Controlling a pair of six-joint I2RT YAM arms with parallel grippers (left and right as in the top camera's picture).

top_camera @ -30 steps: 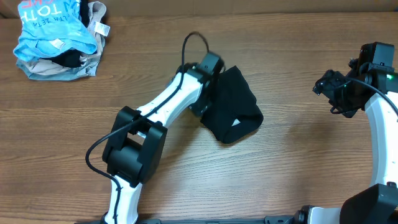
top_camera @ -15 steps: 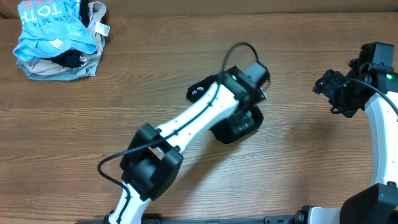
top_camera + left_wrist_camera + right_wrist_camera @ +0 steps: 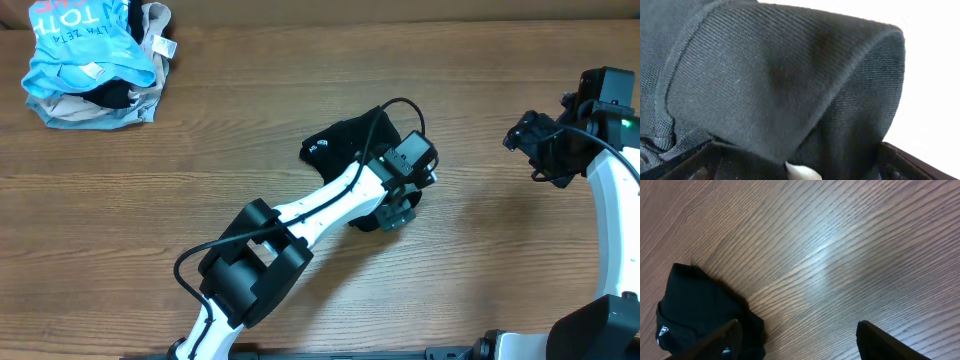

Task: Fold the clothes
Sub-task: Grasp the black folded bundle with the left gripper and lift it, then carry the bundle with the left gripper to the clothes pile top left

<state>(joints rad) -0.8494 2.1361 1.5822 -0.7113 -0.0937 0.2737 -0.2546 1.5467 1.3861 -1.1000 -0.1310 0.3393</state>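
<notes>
The black T-shirt (image 3: 337,143) lies bunched in the middle of the wooden table, with a small white logo on its left end. My left gripper (image 3: 398,205) is down on the shirt's right end. In the left wrist view black fabric (image 3: 780,85) fills the frame as a raised fold, and the fingers (image 3: 795,167) show far apart at the bottom corners with cloth between them. My right gripper (image 3: 532,150) hovers open and empty at the far right. Its wrist view shows its fingers (image 3: 797,330) apart over bare wood, with the shirt (image 3: 690,300) at lower left.
A pile of other clothes sits at the table's back left corner: a light-blue garment with white lettering (image 3: 85,45) on top of a beige one (image 3: 100,112). The left arm (image 3: 300,215) stretches diagonally across the table's middle.
My left gripper swung from the shirt's left side over to its right and then came down. The shirt lies as before, now with its logo showing. The right arm has not moved.
</notes>
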